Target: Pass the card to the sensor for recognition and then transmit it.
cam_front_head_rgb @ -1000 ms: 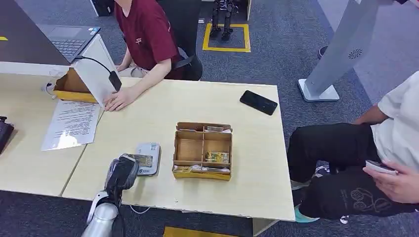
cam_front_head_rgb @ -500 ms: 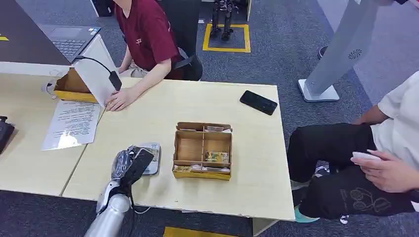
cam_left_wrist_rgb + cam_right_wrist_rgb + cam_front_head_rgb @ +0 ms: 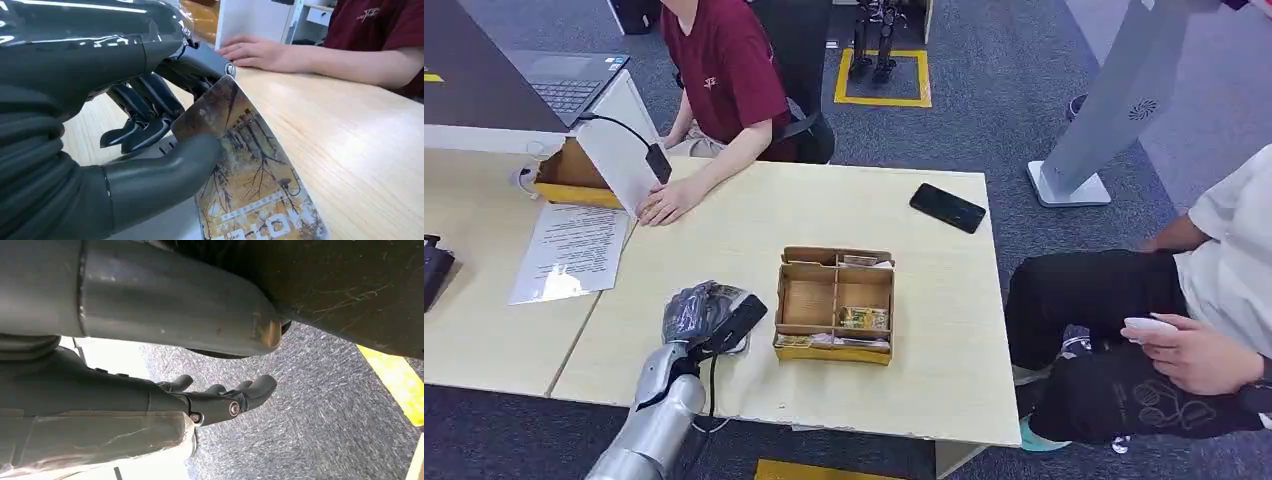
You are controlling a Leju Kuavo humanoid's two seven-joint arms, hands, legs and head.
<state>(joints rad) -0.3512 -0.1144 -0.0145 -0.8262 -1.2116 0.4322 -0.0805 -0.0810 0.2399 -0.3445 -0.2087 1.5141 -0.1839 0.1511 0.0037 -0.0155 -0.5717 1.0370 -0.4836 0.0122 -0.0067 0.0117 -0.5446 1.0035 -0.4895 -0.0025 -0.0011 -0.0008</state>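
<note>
Our left hand (image 3: 705, 313) has the card (image 3: 250, 172) pinched between the thumb and the darker fingers (image 3: 145, 112). From the wrist view we can see the card's print pretty well: an autumn-looking picture of bare trees on a yellow-brown background, with pale lettering near its far end. In the head view the card (image 3: 742, 318) is mostly hidden behind the hand's dark wrist camera, tilted rather than lying flat. The hand is over the near-left part of the table (image 3: 824, 215), right above the sensor (image 3: 736, 300), a small white-grey device that's mostly hidden under the hand. We can't tell if the card actually touches it.

Our right hand (image 3: 225, 395) hangs over grey carpet, fingers loosely spread with nothing in them.

Moving out: the cardboard box sits just beside the hand and has several compartments, with a few small printed items in the near ones. A black phone (image 3: 947, 208) lies near the far right corner of the table. A person in a dark red shirt (image 3: 724, 70) sits across the table with one hand flat on the table, next to a sheet of paper (image 3: 572, 252). A second person in dark trousers (image 3: 1104, 330) sits off the right side, holding something small and pale.
</note>
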